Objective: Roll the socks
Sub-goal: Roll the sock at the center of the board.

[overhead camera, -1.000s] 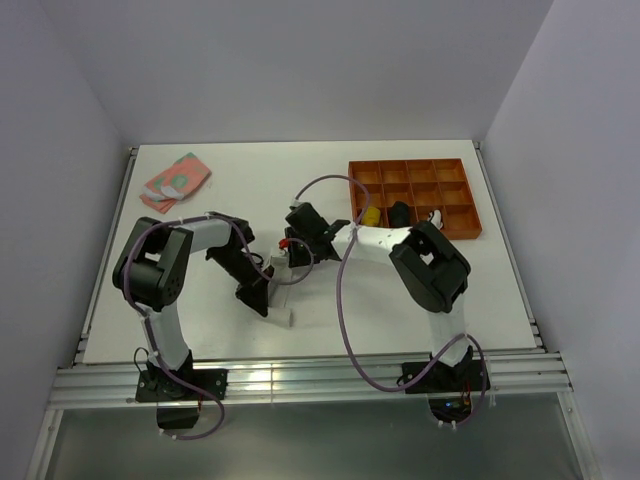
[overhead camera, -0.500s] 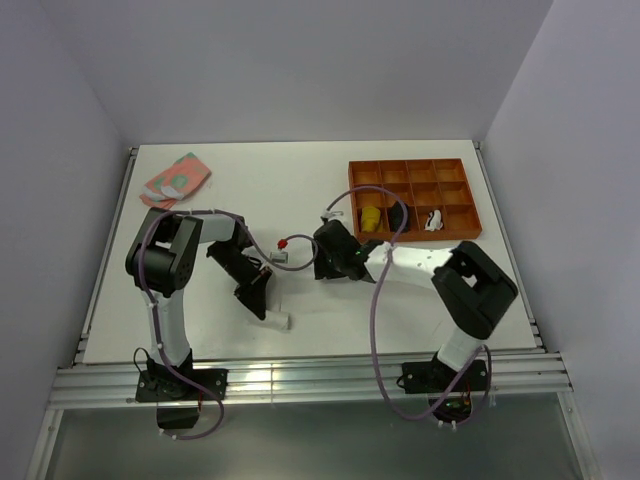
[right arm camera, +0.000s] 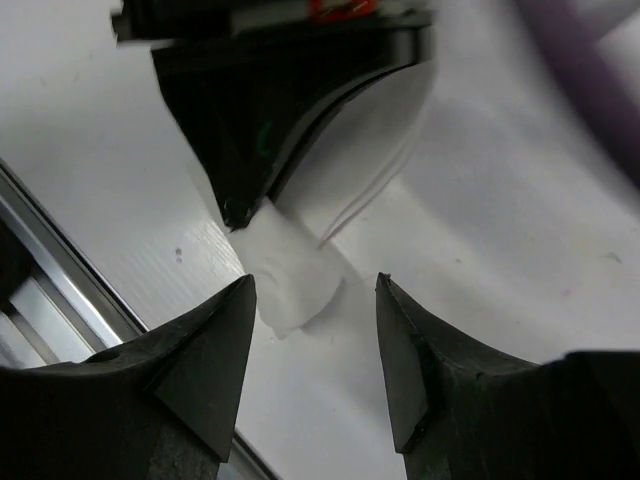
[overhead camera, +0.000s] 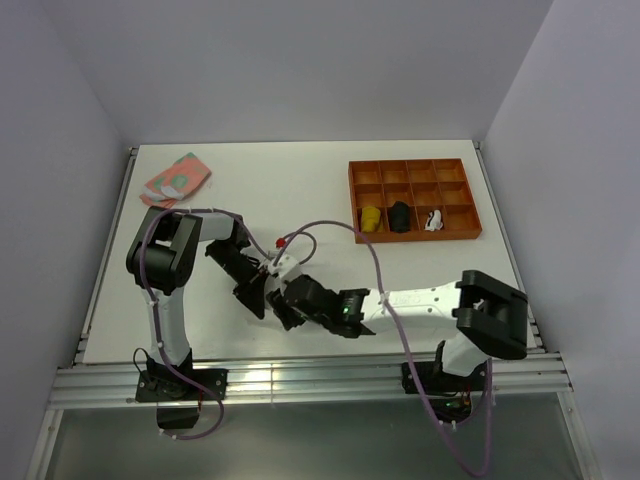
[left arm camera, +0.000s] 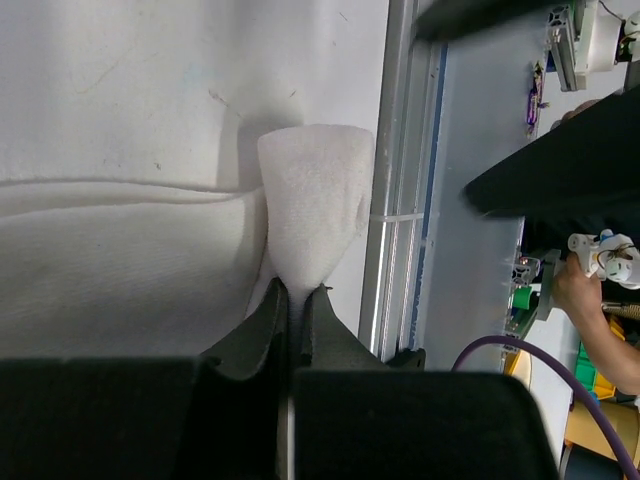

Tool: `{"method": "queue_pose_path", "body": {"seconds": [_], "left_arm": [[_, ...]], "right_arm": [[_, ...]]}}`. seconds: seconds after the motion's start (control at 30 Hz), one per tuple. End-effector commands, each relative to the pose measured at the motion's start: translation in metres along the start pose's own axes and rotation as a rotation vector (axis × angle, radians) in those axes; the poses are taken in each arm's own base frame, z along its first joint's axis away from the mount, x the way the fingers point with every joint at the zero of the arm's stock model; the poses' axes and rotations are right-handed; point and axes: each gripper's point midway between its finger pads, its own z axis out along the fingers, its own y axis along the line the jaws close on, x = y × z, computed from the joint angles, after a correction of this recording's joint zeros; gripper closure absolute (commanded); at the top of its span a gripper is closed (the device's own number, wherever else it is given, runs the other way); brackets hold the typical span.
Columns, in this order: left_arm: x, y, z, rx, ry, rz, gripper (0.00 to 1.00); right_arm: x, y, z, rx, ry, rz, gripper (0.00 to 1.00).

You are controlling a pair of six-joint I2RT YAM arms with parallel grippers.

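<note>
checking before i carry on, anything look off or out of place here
The white sock pinched in the left gripper has its free end close to the near edge of the table; nothing else stands out.

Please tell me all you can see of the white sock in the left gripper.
The sock is plain white, of soft, finely textured fabric. The left gripper is shut on it near one end; that rounded end sticks out past the jaws. The rest lies flat, with folds, on the white table.
</note>
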Motion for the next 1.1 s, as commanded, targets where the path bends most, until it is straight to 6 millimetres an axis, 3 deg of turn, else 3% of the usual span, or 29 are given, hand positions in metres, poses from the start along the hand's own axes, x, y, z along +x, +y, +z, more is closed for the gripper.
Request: {"method": "queue_pose_path", "body": {"seconds": [0.0, 0.27, 0.37, 0.53, 0.63, 0.73, 1.07], "left_arm": [[-0.008, -0.003, -0.001, 0.02, -0.022, 0.024, 1.0], [-0.008, -0.003, -0.002, 0.028, -0.025, 0.02, 1.0], [-0.008, -0.002, -0.002, 0.029, -0.025, 0.017, 1.0], [-0.008, -0.003, -0.002, 0.036, -0.028, 0.017, 1.0], [-0.009, -0.004, -0.003, 0.04, -0.029, 0.021, 1.0], [-0.009, -0.005, -0.003, 0.048, -0.03, 0.018, 1.0], [-0.009, -0.004, -0.003, 0.057, -0.032, 0.014, 1.0]], "right_arm": [[-0.008, 0.015, 0.017, -0.003, -0.061, -0.121, 0.41], [0.01, 0.04, 0.036, -0.062, -0.037, -0.216, 0.38], [0.008, 0.044, 0.035, -0.051, -0.048, -0.233, 0.38], [0.007, 0.067, 0.031, -0.069, -0.05, -0.29, 0.37], [0.017, 0.075, 0.038, -0.058, -0.02, -0.326, 0.37], [0.028, 0.07, 0.045, -0.023, 0.003, -0.347, 0.37], [0.032, 0.044, 0.041, 0.092, 0.003, -0.383, 0.36]]}}
